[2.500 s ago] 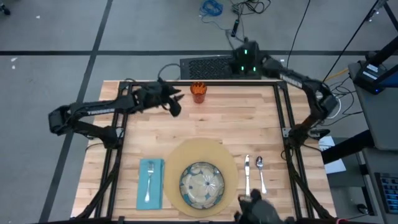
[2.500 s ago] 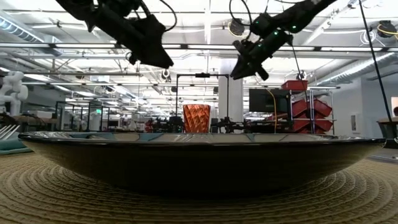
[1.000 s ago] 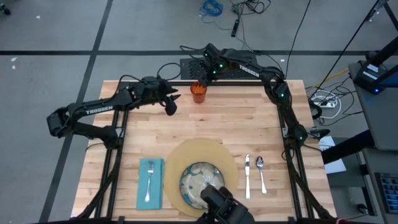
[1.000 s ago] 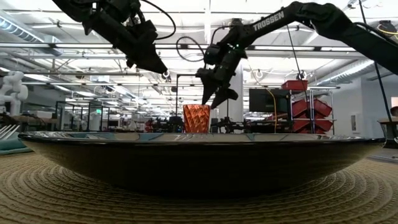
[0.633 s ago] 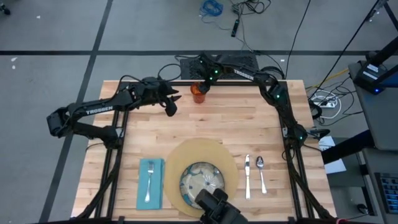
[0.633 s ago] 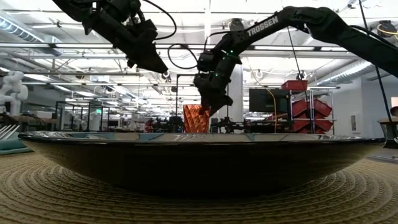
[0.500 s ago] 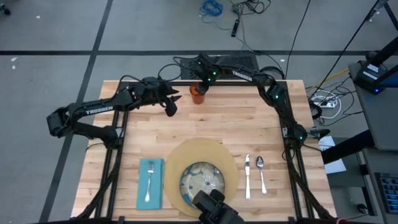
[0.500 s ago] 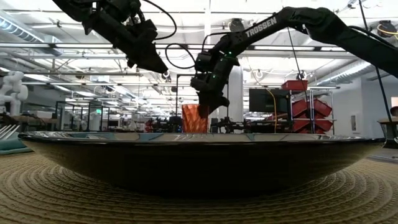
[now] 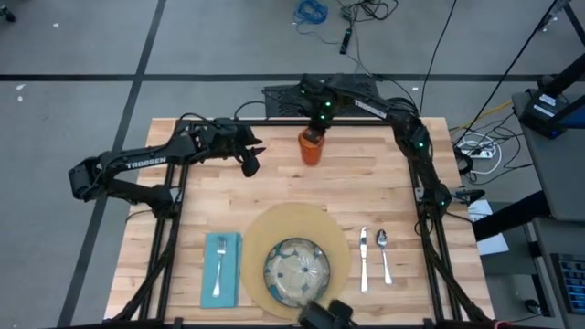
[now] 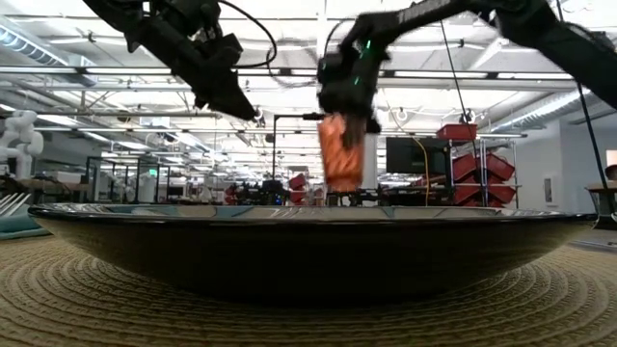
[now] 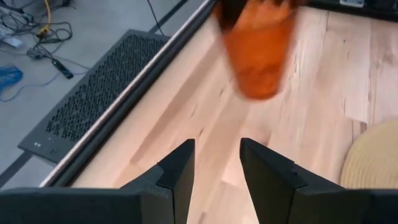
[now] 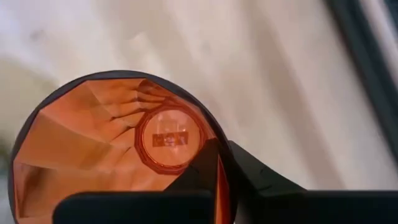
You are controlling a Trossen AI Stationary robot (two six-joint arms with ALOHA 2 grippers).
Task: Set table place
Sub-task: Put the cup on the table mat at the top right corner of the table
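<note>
The small orange cup hangs in the air over the far middle of the wooden table, held by my right gripper. In the low view the cup is clear of the table, under my right gripper. My left gripper is open and empty to the cup's left, and the cup shows ahead of it. The tan mat with the blue-green dish lies at the near edge. The fork lies on the teal napkin. The knife and spoon lie right of the mat. My right gripper holds the cup by its rim, one finger inside the cup and the other outside its wall. The fingers come from above, pointing down. The cup hangs below them, mouth up, lifted clear of the table.
A black frame rail runs along the table's right side and another along its left. A dark grille sits just past the far edge. Bare wood lies between the cup and the mat.
My right gripper has come down onto the cup at the far edge and taken hold of its rim. It has then lifted the cup clear and carried it a little toward the table's right and near edge. My left gripper has kept still.
</note>
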